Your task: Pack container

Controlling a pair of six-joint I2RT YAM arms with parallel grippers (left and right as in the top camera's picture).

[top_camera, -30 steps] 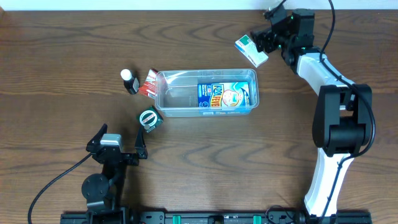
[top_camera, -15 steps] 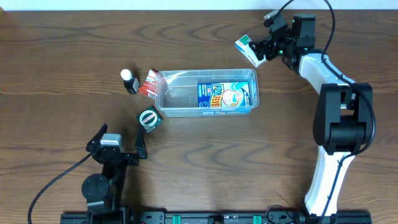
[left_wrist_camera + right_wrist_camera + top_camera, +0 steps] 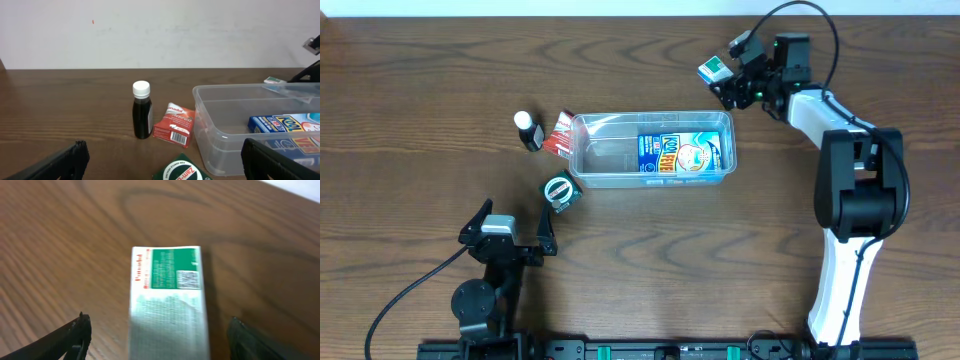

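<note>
The right fingers [image 3: 75, 332] stand apart, flanking the green-and-white box [image 3: 169, 305] at the overhead frame's upper right. The container [image 3: 650, 116] sits mid-frame on the worktop [image 3: 420, 120]. Off-centre closure may skew the box and spoil the grasp.

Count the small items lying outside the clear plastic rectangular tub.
4: dark white-capped bottle and red packet left of the clear plastic tub, green box off its front-left corner, green-and-white box at the open right gripper.

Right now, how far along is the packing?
Done: one blue-and-white box lies in the container. In hand: right gripper open, straddling the green-and-white box, not gripped. Remaining: that box, the dark bottle, red packet and green packet, all outside. Left gripper open, holding nothing.
</note>
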